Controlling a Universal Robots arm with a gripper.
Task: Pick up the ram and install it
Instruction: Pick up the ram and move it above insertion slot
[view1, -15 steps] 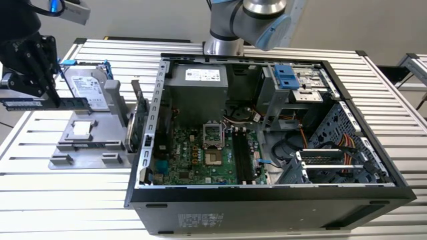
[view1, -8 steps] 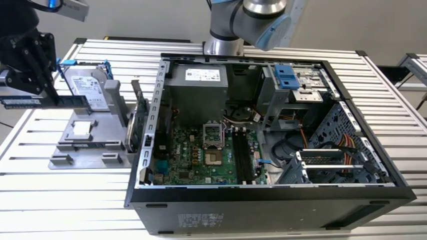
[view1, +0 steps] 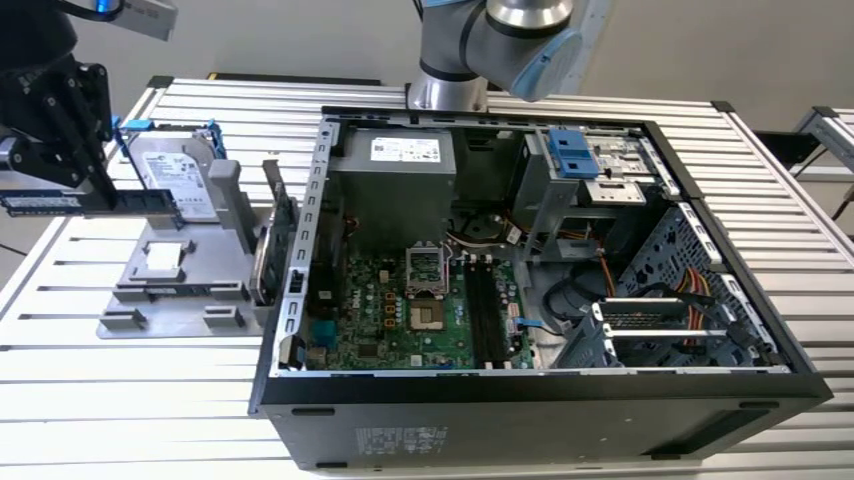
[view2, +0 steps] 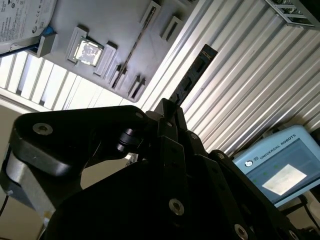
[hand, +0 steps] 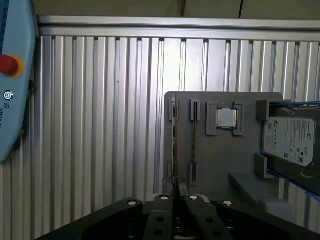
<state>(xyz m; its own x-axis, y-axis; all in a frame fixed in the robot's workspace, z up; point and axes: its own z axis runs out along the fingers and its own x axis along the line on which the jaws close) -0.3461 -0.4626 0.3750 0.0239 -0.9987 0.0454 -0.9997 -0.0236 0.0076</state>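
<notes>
Black angular fingers (view2: 167, 122) tight on the thin, flat, dark-blue ram (view1: 54, 203)

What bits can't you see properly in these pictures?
1. The ram: in the second wrist view, its near end is hidden inside the gripper pinching it.
2. The hard drive: in the first wrist view, the picture's edge cuts it off.
3. The computer's slots: in the exterior view, too small to tell their clips' state.

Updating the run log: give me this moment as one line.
claw: shut on ram | ram: in air over grey fixture, outside computer case | install: not done
</notes>
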